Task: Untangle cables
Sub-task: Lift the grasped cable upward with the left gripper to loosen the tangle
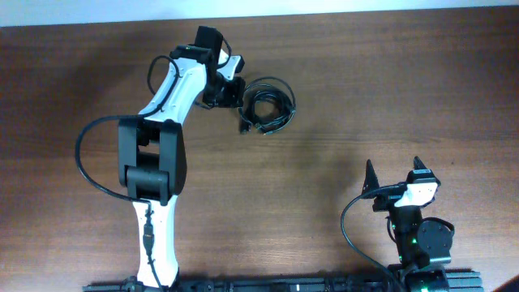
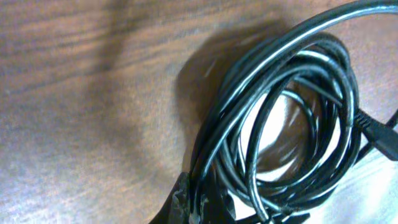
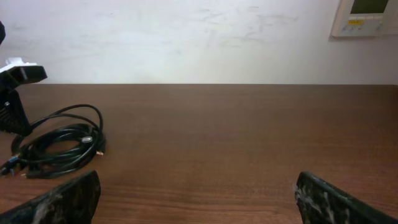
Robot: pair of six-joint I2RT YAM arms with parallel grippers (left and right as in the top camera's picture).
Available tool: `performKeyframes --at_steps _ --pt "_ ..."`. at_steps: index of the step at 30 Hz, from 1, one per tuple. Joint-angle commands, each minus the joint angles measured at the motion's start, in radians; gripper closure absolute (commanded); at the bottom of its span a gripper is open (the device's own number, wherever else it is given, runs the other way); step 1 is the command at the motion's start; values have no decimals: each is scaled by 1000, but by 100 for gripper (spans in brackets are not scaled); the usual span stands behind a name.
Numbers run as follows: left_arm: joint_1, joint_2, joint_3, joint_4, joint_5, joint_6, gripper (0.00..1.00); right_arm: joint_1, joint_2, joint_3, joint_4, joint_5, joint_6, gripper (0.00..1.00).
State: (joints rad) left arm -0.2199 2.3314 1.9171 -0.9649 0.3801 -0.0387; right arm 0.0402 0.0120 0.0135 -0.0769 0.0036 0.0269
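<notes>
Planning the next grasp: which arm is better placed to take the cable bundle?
Left: the left gripper is beside the cables, while the right gripper sits open, far from them.

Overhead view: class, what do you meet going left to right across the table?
The white-and-black left robot arm → left gripper → coiled bundle of thin black cables → open right gripper.

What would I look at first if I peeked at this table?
Your eye lands first on the black cables, coiled in a messy bundle on the far side of the brown wooden table. The white-and-black left arm reaches out to them, with the left gripper right at the bundle's edge. The right gripper sits near the front right, wide open and holding nothing.
</notes>
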Motion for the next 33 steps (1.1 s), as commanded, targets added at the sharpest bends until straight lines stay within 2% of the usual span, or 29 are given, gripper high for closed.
performKeyframes --at_steps 1,3,6,8,9,12,14,16,19,21,22,28,33 --pt "0 11 59 -63 8 6 100 4 -6 -8 -3 8 3 3" --pt "0 11 118 -106 43 5 100 4 -6 -8 -3 8 3 2" --pt "2 11 279 -218 168 5 100 4 -6 -8 -3 8 3 2" --pt "2 11 387 -293 285 5 100 4 -6 -8 -3 8 3 3" --pt "2 11 454 -328 390 5 100 4 -6 -8 -3 8 3 2" --pt "12 11 548 -357 525 -9 100 4 -6 -8 -3 8 3 3" --pt "28 11 573 -368 600 -130 100 4 -6 -8 -3 8 3 3" --pt "47 11 573 -380 737 -224 100 4 -6 -8 -3 8 3 2" --pt "82 11 573 -378 880 -231 100 4 -6 -8 -3 8 3 2" --pt "108 11 573 -361 1074 -253 100 4 -6 -8 -3 8 3 2" --pt "123 11 573 -322 1160 -306 100 4 -6 -8 -3 8 3 3" --pt "144 11 573 -280 1162 -496 100 4 -6 -8 -3 8 3 2" --pt "144 11 639 -58 1184 -742 100 4 -6 -8 -3 8 3 2"
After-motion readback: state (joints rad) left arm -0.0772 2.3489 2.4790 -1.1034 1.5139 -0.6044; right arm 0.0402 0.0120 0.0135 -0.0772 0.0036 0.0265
